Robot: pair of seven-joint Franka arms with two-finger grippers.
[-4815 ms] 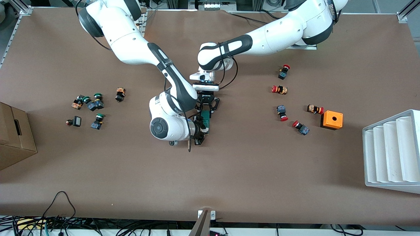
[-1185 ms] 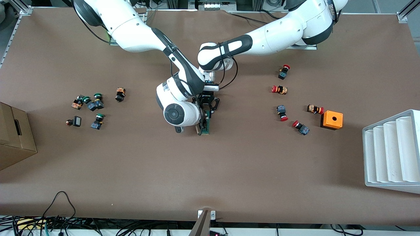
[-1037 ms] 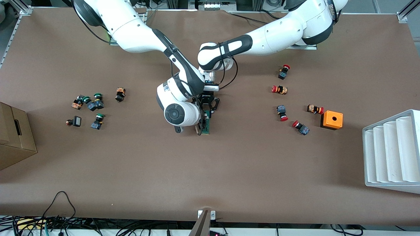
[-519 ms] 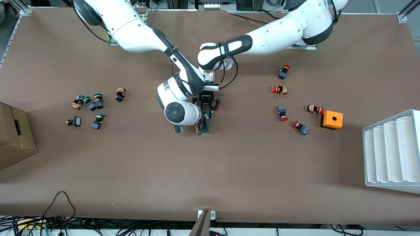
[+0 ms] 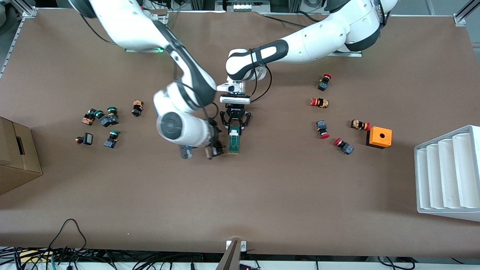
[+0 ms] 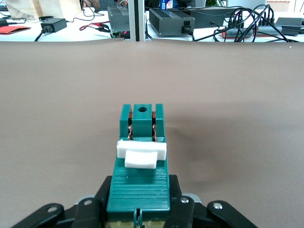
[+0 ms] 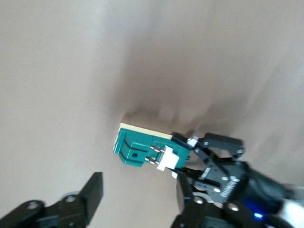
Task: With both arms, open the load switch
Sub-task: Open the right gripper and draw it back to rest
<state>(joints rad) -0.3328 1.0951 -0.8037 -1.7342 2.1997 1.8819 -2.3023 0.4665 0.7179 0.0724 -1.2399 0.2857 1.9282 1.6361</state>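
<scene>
Front view puts the load switch [image 5: 234, 142] near the middle of the table [image 5: 262, 195], with bare brown surface all around it and a wide open stretch down to the edge nearest the front camera. Its green body lies lengthwise toward that camera, the white tab [image 6: 141, 154] raised across its top.

The left gripper [image 5: 234, 126] is clamped on the switch's end that lies farther from the front camera, both fingers pressed to its green sides. The right gripper [image 5: 214, 148] sits just beside the switch, toward the right arm's end of the table, and its fingers [image 7: 94, 191] stand parted with nothing between them; it appears to be clear of the switch, though motion blur makes that hard to confirm.

Green-capped push buttons [image 5: 105, 120] cluster well apart toward the right arm's end, near a cardboard box [image 5: 17, 161]. Red-capped push buttons [image 5: 322, 129] and an orange box with a hole [image 5: 379, 137] lie toward the left arm's end, beside a white ribbed tray [image 5: 448, 174].
</scene>
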